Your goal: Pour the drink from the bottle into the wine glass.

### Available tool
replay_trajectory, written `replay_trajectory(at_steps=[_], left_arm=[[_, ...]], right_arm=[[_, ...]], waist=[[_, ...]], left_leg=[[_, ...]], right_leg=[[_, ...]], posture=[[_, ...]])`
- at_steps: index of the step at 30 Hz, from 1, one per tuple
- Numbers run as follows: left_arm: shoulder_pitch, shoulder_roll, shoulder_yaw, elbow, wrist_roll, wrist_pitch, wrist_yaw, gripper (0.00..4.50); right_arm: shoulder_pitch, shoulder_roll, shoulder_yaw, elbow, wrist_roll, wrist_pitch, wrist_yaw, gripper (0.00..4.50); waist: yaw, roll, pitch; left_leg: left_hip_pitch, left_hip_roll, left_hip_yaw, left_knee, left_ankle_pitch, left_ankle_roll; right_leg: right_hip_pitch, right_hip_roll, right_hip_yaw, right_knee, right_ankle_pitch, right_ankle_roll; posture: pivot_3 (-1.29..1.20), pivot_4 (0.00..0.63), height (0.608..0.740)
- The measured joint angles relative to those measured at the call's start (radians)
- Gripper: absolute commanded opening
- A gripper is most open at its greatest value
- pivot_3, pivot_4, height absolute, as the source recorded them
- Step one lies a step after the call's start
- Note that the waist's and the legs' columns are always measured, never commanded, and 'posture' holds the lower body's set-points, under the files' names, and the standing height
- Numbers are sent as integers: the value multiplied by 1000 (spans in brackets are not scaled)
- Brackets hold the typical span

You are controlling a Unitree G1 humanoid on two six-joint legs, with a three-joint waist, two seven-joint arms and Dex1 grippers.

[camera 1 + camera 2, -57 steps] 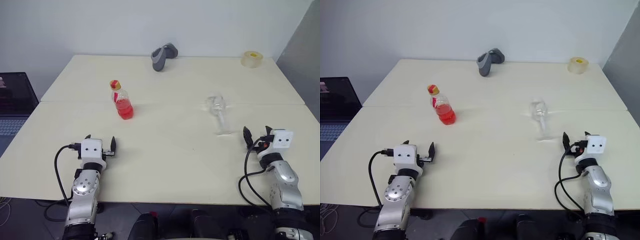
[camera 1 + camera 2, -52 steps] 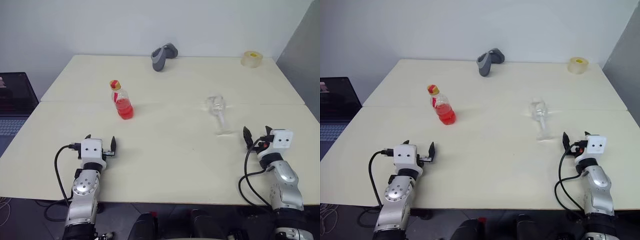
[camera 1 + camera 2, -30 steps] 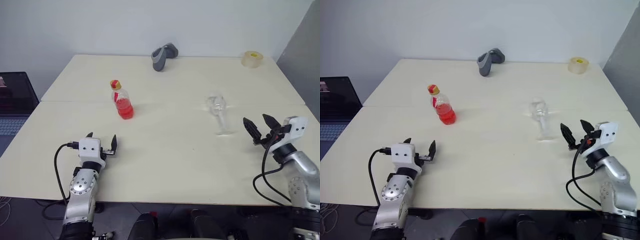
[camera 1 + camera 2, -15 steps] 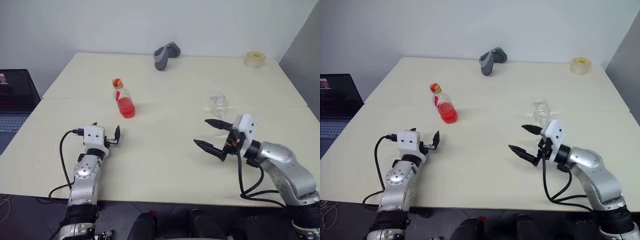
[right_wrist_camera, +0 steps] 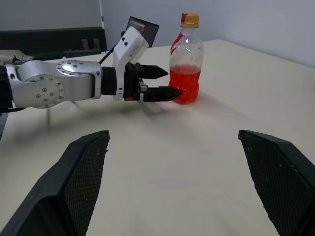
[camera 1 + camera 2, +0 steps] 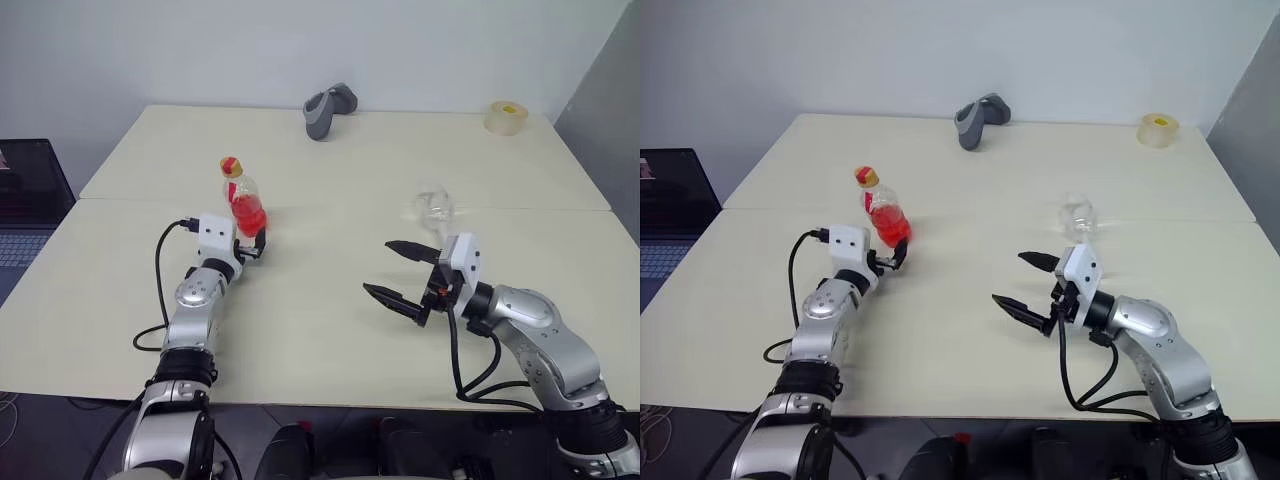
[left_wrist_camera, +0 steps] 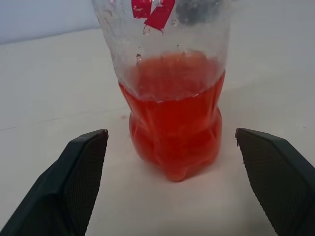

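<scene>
Head views: bottle [image 6: 242,201] upright on table [image 6: 330,330], left gripper [image 6: 249,243] spread wide just before it; wine glass [image 6: 433,211] beyond right gripper [image 6: 396,272] — also wide, empty.

Left wrist: drink [image 7: 172,132] between open fingers [image 7: 81,172]; red label mark, no readable writing.

Right wrist: yellow-and-red cap — no text legible.

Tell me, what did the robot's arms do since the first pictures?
The left tool reached forward up to the bottle, open, not gripping. The right tool swung inward toward the table's middle, open. The bottle, wine glass, tape roll and grey object stayed put.
</scene>
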Motion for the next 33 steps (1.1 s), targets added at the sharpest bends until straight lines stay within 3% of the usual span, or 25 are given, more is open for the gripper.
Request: replay_trajectory(at_steps=[14,23,28,33], left_arm=[[-231,-7,24,349,-7,-106,26,4450],[-265,-12,27,420,-16,-151,-14,2324],[-235,-12,21,380,-23,-165,-62,1991],[-103,-28,-50,133,-42,-109,-217,1920]], right_arm=[[-56,32,10,-2,-2,2,-14,4500],[-56,36,10,-2,-10,2,-20,4500],[-36,29,9,-9,-18,2,-20,4500],[6,-14,-20,-62,5,39,-18,4500]], waist=[[0,-1,0],[-1,-1,0],[0,-1,0],[0,-1,0]], left_leg=[[-1,-1,0,0,0,0],[-1,-1,0,0,0,0],[-2,-1,0,0,0,-1],[-2,-1,0,1,2,-3]], right_leg=[[-1,0,0,0,0,0],[-1,0,-1,0,0,0],[-1,-1,0,0,0,0],[-2,-1,0,0,0,0]], posture=[[0,150,740],[0,150,740],[0,150,740],[0,150,740]])
